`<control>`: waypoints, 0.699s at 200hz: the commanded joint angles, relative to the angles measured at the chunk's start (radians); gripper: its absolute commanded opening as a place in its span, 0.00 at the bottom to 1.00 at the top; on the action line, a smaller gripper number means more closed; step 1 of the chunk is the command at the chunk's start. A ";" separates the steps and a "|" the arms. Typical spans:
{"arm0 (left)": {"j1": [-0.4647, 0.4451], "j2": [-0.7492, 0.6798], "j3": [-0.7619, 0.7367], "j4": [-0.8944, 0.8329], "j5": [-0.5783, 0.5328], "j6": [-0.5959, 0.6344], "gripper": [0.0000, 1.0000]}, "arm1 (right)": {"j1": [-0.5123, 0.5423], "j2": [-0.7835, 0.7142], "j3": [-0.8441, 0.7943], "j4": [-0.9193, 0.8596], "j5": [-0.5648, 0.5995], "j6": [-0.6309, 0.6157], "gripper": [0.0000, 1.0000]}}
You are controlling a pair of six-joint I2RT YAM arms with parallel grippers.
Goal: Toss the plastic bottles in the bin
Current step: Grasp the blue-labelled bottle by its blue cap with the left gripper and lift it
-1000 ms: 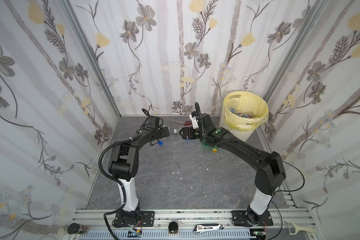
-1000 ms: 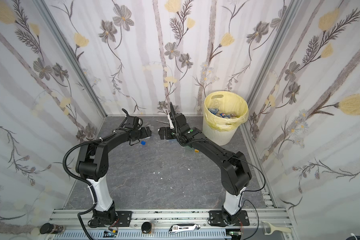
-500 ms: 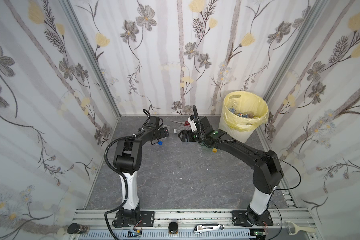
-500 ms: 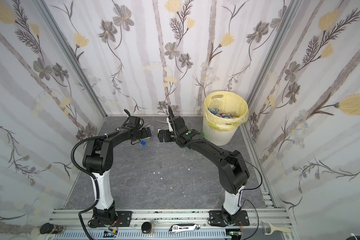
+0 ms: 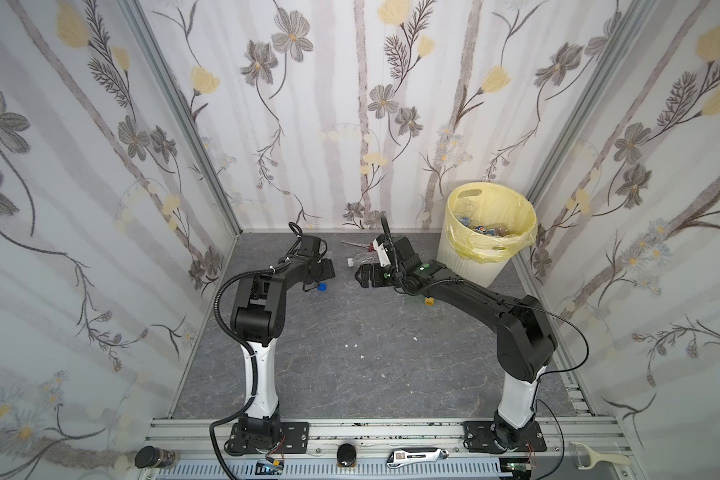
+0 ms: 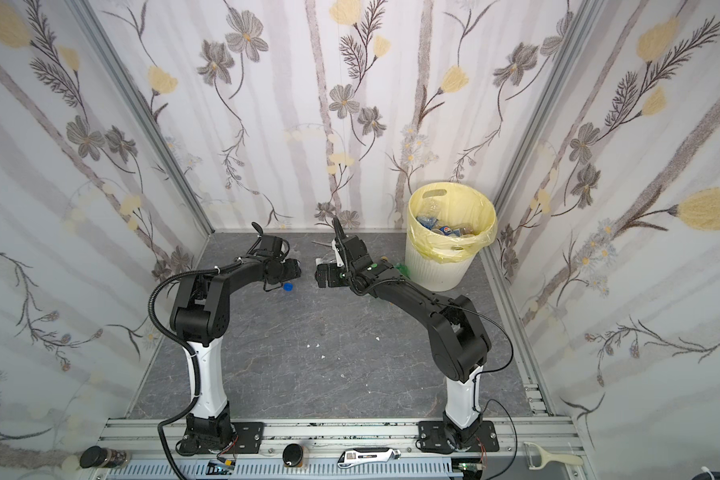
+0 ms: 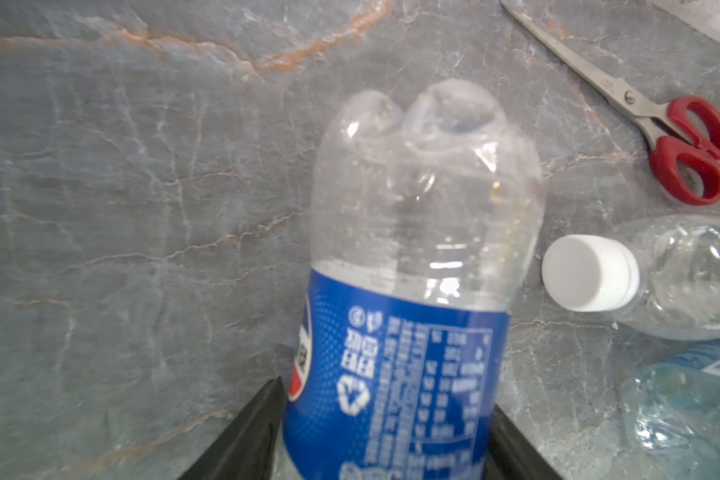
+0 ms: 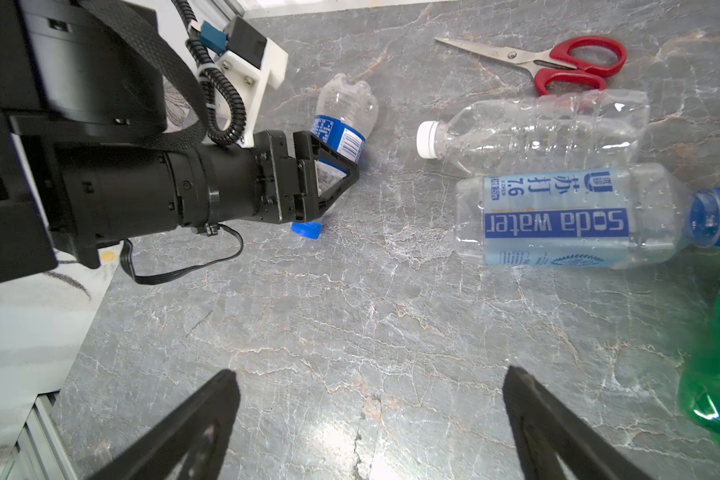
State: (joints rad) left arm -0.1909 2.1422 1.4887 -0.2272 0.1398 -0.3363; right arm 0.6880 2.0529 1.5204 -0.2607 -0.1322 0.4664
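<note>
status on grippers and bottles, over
Left gripper shut on blue-label bottle. Right gripper open, empty. Right arm between it and bin.

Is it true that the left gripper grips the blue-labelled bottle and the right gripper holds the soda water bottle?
Not quite. The right gripper is open and holds nothing; the soda water bottle lies on the table, clear of its fingers, as the right wrist view shows. The left gripper does grip the blue-labelled bottle.

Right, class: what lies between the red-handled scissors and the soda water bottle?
A clear, white-capped bottle, lying on its side; the right wrist view shows it between the scissors and the soda water bottle.
</note>
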 commanded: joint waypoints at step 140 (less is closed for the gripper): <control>-0.005 -0.238 -0.157 0.009 0.165 -0.097 0.54 | -0.092 -0.013 -0.243 0.499 -0.226 0.262 1.00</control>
State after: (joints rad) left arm -0.1947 1.9591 1.3655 -0.2245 0.2481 -0.4011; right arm 0.6113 2.0438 1.3109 0.0338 -0.2657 0.6224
